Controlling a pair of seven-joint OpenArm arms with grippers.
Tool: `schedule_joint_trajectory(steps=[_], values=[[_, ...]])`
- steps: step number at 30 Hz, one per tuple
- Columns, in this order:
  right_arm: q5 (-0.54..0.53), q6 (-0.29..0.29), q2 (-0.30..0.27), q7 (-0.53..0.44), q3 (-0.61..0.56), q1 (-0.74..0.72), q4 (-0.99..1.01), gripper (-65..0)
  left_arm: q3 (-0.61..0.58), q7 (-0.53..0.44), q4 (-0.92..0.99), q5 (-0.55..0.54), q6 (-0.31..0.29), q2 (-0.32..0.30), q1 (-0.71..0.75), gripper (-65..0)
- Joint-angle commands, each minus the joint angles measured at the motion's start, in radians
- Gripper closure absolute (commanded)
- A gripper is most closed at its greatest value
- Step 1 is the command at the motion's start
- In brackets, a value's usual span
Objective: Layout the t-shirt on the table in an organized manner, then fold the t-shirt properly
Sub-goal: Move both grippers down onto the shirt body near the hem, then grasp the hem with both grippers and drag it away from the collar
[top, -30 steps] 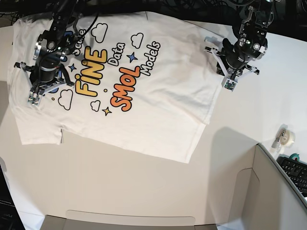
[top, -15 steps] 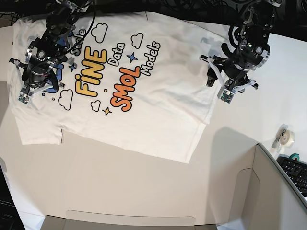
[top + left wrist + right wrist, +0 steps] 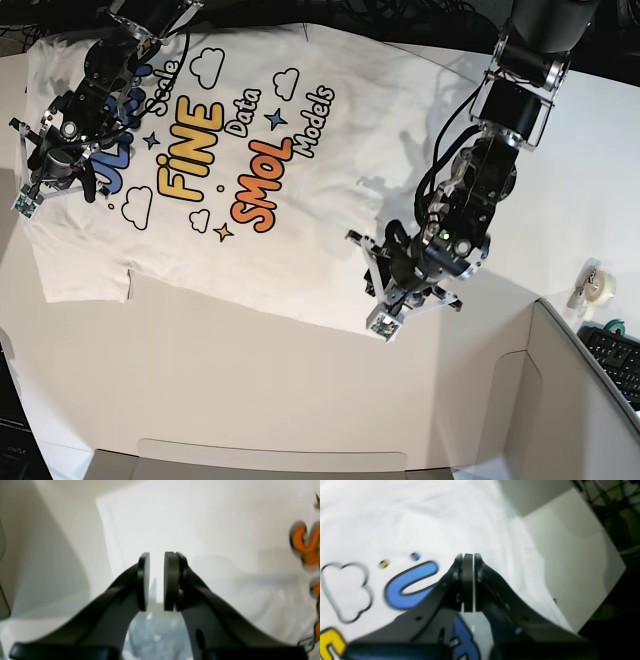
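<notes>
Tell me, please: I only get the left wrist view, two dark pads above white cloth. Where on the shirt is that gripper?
Observer: The base view shows the left gripper over a hem corner of the t-shirt, which lies spread print up on the table.
Operator: And the other arm?
Observer: The right gripper is shut on nothing, at the shirt's opposite end, above the blue letters.
Operator: Anything else lying around?
Observer: A roll of tape sits well clear of the shirt.
</notes>
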State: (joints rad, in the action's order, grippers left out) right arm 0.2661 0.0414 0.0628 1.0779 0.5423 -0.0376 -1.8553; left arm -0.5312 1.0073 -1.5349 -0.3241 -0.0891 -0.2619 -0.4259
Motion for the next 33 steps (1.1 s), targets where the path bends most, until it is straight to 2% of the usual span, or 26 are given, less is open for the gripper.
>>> schedule_joint_trajectory(steps=[1, 6, 11, 15, 17, 21, 30, 33], values=[[0.008, 0.001, -0.021, -0.014, 0.008, -0.021, 0.013, 0.0, 0.001, -0.034, 0.037, 0.004, 0.001, 0.023, -0.044, -8.8], [0.002, 0.001, -0.067, -0.018, 0.014, -0.043, 0.136, 0.0, 0.0, -0.106, 0.274, 0.003, 0.001, 0.108, -0.136, -8.8], [0.0, 0.001, -0.073, -0.02, 0.014, -0.058, 0.17, 0.0, 0.0, -0.241, 0.445, 0.004, 0.001, 0.118, -0.143, -8.8], [0.0, 0.001, -0.094, -0.021, 0.014, -0.095, 0.247, 0.0, -0.002, -0.282, 0.524, 0.004, 0.001, 0.111, -0.138, -8.8], [0.0, 0.001, -0.096, -0.052, 0.014, -0.118, 0.299, 0.0, -0.002, -0.285, 0.548, 0.004, 0.001, 0.106, -0.138, -8.8], [0.005, 0.004, -0.096, -0.124, 0.011, -0.163, 0.425, 0.0, 0.0, -0.287, 0.555, 0.004, 0.001, 0.066, -0.132, -8.8], [0.003, 0.004, -0.096, -0.207, 0.005, -0.307, 0.667, 0.0, 0.003, -0.319, 0.552, 0.004, 0.002, -0.014, -0.116, -8.8], [0.005, 0.005, -0.096, -0.21, -0.057, -0.344, 0.698, 0.0, 0.003, -0.344, 0.563, 0.006, 0.005, -0.023, -0.118, -8.8]])
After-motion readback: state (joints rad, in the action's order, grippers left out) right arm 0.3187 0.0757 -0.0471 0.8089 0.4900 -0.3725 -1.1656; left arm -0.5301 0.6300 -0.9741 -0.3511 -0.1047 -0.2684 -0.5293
